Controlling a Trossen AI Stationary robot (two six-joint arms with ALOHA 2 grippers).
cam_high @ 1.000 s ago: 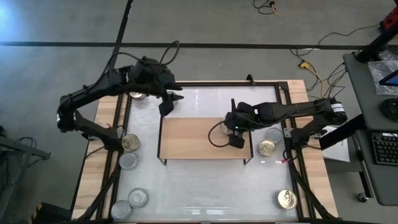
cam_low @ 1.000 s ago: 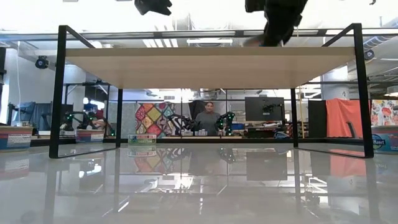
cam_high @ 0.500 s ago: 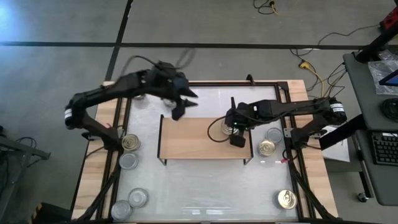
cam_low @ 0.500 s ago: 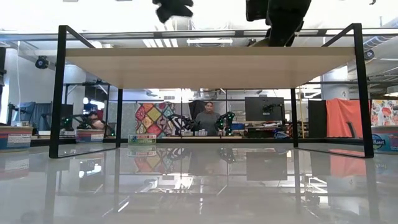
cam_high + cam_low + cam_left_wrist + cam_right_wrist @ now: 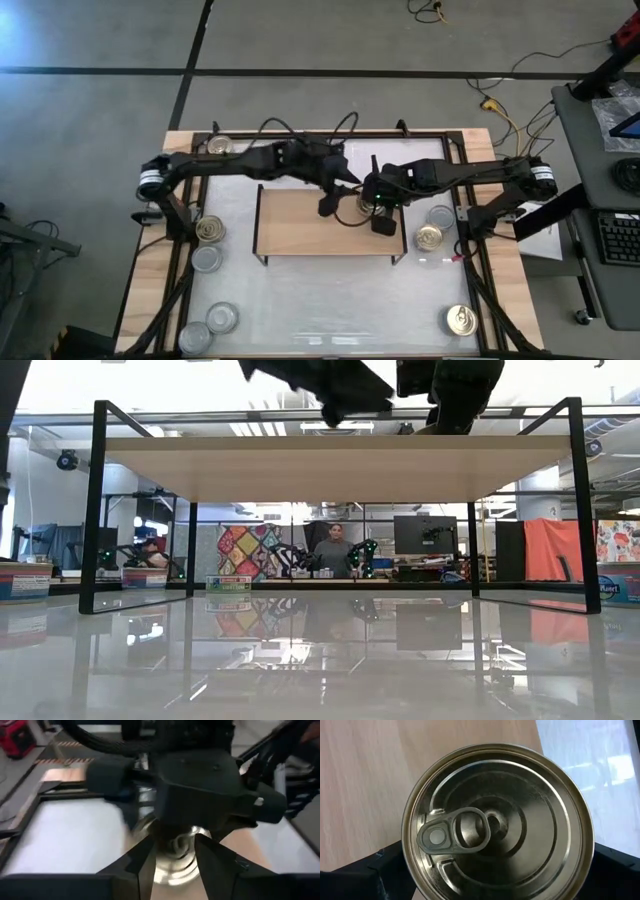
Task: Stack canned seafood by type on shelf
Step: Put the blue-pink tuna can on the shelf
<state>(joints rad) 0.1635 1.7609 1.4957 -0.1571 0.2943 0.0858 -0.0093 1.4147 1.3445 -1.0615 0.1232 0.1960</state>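
Overhead, the white table (image 5: 330,300) carries the wooden shelf (image 5: 300,228) at its centre, and both arms meet over the shelf's 1 o'clock corner, hiding most of the gold-topped can (image 5: 497,827) there. Loose cans (image 5: 205,258) lie along the table's 9 o'clock and 3 o'clock edges, while the shelf's 9 o'clock half lies bare. Spread wide, the right gripper (image 5: 372,203) straddles that can ungripped; the left gripper (image 5: 333,197) hangs just beside it, its fingers (image 5: 150,865) narrowly parted, and they hold nothing.
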